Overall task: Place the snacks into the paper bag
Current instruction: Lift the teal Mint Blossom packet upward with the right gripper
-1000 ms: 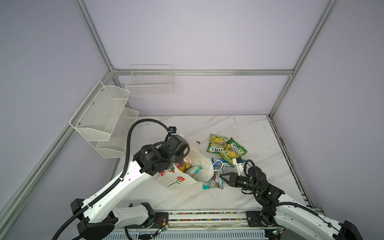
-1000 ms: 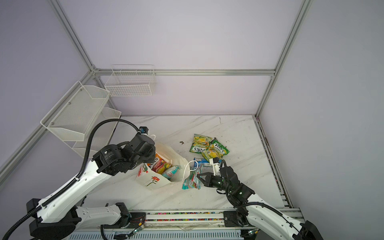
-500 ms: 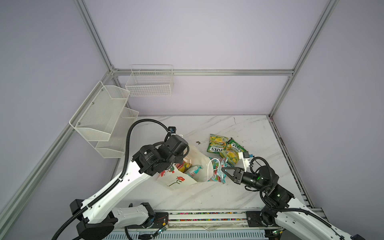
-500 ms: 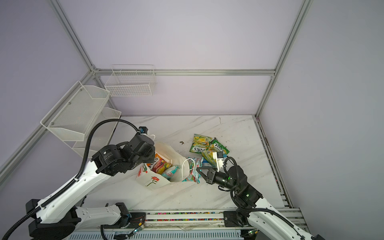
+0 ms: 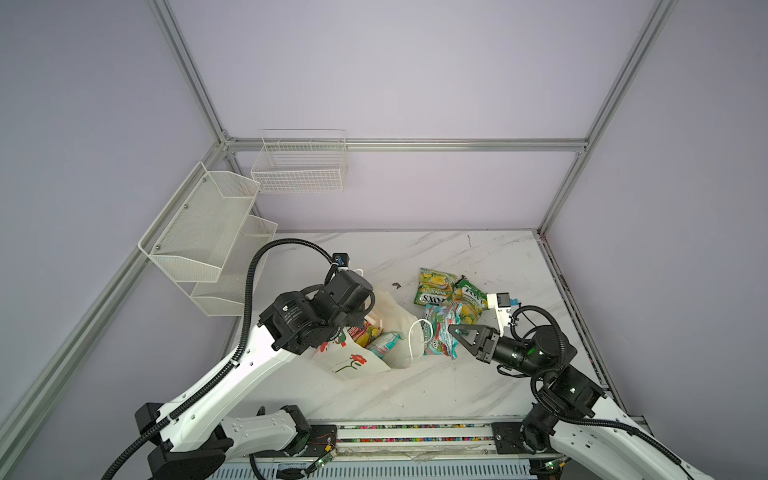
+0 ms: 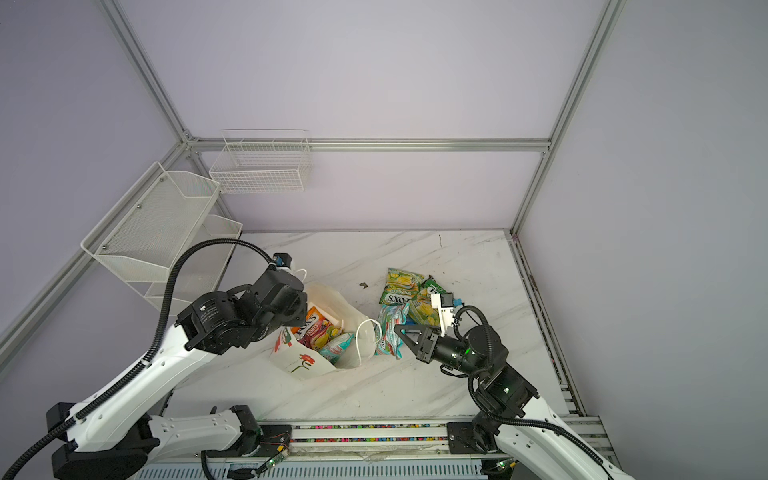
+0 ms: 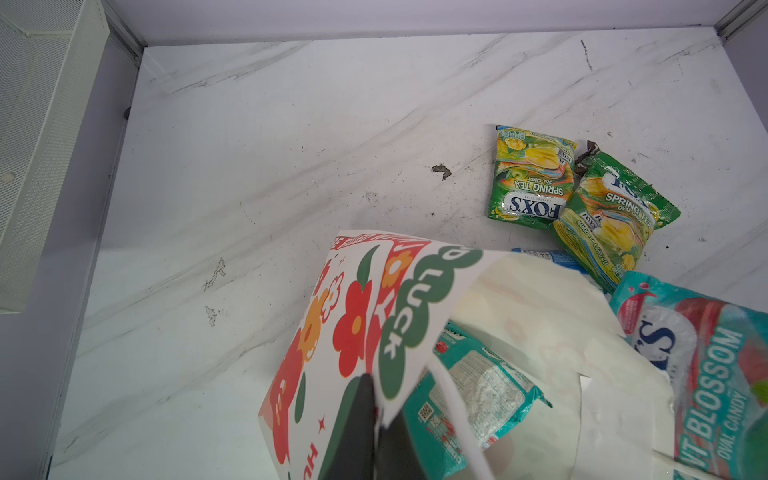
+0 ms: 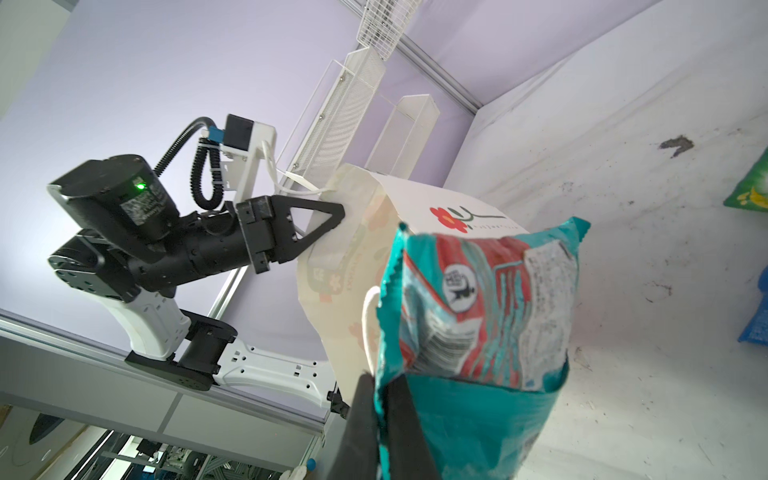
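The white paper bag (image 5: 353, 365) (image 6: 303, 361) with red flower prints stands tilted near the table's front, mouth open. My left gripper (image 7: 376, 415) is shut on its rim (image 7: 399, 332); its tip (image 8: 336, 216) also shows in the right wrist view. An orange-pink packet (image 6: 318, 326) and a teal packet (image 5: 384, 343) lie inside. My right gripper (image 5: 451, 330) (image 8: 380, 386) is shut on another teal candy packet (image 5: 440, 332) (image 8: 486, 299), held up just right of the bag's cord handle (image 5: 415, 340). Two green-yellow packets (image 5: 434, 286) (image 7: 615, 212) lie behind it, with a blue wrapper (image 7: 548, 255) partly hidden.
A white wire basket (image 5: 299, 166) hangs on the back wall and mesh shelves (image 5: 208, 232) on the left wall. A small dark scrap (image 5: 396, 285) lies on the marble table (image 5: 415, 386). A rail (image 5: 415, 432) runs along the front edge.
My right gripper has lifted the teal packet off the table and carried it up beside the bag's mouth. The left arm and the bag have stayed put.
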`<state>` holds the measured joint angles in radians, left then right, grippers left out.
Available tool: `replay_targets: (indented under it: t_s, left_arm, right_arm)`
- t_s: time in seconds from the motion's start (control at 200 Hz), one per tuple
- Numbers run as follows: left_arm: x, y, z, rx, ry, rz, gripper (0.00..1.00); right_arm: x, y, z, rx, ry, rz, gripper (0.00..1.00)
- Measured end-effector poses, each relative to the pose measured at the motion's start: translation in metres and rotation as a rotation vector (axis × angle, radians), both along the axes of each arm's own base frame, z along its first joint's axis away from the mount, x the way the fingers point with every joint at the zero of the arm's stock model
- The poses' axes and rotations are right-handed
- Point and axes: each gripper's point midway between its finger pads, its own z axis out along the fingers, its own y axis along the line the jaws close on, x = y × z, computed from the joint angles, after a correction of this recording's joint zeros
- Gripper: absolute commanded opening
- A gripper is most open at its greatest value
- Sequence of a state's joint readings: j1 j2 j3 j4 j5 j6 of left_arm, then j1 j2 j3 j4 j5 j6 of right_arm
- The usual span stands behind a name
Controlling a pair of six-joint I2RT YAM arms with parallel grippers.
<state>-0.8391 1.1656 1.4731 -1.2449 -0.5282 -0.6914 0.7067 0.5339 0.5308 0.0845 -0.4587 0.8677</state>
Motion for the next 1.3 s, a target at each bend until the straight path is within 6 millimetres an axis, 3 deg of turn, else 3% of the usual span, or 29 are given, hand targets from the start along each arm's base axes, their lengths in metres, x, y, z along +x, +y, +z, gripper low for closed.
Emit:
replay_targets:
  t_s: [0.325, 0.495, 0.815, 1.3]
  left_arm:
    - [0.000, 0.000, 0.000, -0.003, 0.001, 0.003, 0.00]
    - [0.000, 0.000, 0.000, -0.002, 0.001, 0.003, 0.00]
    - [0.000, 0.000, 0.000, -0.003, 0.002, 0.003, 0.00]
    - [-0.001, 0.000, -0.004, 0.004, 0.008, 0.003, 0.00]
  right_arm:
    - [-0.008, -0.008, 0.064, 0.030, -0.130, -0.008, 0.00]
    - [-0.007, -0.007, 0.083, 0.033, -0.169, -0.009, 0.00]
    - [-0.005, -0.001, 0.099, 0.028, -0.203, 0.007, 0.00]
    - [0.002, 0.026, 0.110, 0.087, -0.209, 0.115, 0.00]
